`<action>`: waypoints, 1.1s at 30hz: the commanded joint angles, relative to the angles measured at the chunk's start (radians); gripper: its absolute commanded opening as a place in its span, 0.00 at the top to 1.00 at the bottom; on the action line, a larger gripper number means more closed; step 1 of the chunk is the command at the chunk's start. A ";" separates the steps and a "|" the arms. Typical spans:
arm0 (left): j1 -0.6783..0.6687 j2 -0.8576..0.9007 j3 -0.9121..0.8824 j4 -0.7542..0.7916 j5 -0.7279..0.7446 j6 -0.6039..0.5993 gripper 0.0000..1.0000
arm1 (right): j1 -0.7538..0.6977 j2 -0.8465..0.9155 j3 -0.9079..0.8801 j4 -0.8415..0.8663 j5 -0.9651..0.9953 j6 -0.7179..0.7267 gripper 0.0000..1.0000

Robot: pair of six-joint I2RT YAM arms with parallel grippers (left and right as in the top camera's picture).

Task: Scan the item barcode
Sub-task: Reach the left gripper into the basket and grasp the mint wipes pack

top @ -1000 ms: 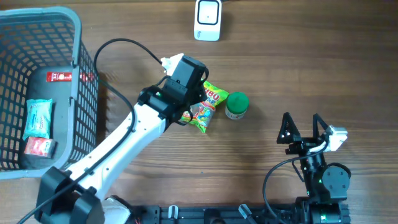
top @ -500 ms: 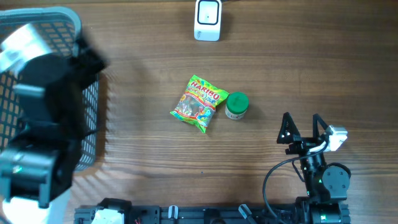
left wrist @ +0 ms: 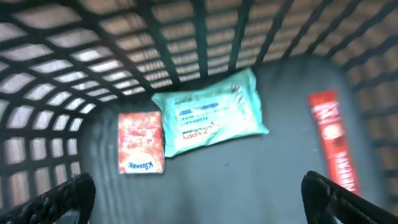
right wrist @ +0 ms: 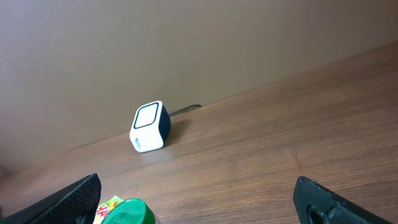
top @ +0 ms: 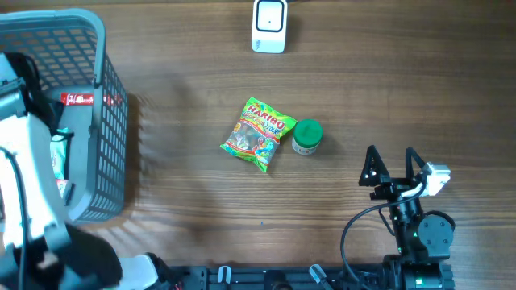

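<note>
Left claw (left wrist: 199, 196) hangs spread and empty over the basket (left wrist: 186, 37); reaching for the teal pack (left wrist: 211, 115), it could snag the mesh. Right claw (top: 391, 157) is spread too.

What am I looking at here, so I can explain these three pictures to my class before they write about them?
Two robot arms work at a wooden table. One picture looks down from above; the other two come from cameras on each wrist. On the table lie a colourful sweets bag, a small green-lidded pot and a white box-shaped barcode scanner. The left hand hangs open over a grey plastic basket holding a teal wipes packet, a red carton and a long red packet. The right hand is open too; neither holds anything.
</note>
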 commanded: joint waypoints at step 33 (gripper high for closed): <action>0.113 0.446 -0.103 0.228 0.319 1.069 0.17 | 0.003 -0.002 -0.001 0.003 0.010 0.006 0.00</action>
